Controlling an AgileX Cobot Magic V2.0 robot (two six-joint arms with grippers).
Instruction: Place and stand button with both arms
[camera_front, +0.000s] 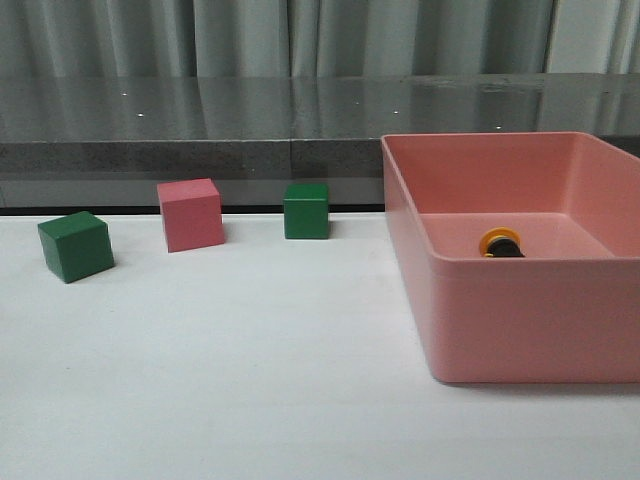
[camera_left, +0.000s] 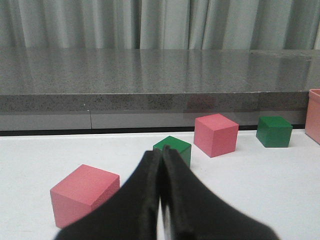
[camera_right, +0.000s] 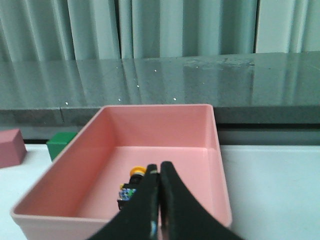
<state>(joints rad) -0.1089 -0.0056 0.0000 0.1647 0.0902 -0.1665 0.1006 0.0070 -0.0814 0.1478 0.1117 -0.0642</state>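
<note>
I find the small push-button with its yellow mushroom cap and black cylindrical body (camera_front: 500, 245) lying on its side on the floor of the pink plastic bin (camera_front: 600, 330), toward the near wall. From the right wrist view the same button (camera_right: 131, 186) sits just beyond my right gripper (camera_right: 159, 195), whose dark fingers are pressed together with nothing between them. My left gripper (camera_left: 161, 187) is likewise closed and empty, hanging over the white table (camera_front: 250, 380) among the blocks: a pink cube (camera_left: 84, 194) beside it, a green cube (camera_left: 173, 149) just behind its tips, another pink cube (camera_left: 216, 134) and a second green cube (camera_left: 274, 131) further off.

I judge the step in hand to be the first pick, and the right arm is the one placed for it. I would spread its fingers wide before descending, since closed tips would only shove the button along the smooth floor. I would come down steeply so the wrist clears the bin's near wall, and aim to close across the black body rather than the rounded cap, which looks likely to slip. The clear base is partly hidden behind my fingers, so I cannot tell exactly how it lies. I would keep the left arm where it is, away from the cubes, until the button is lifted out for the two-handed standing.
</note>
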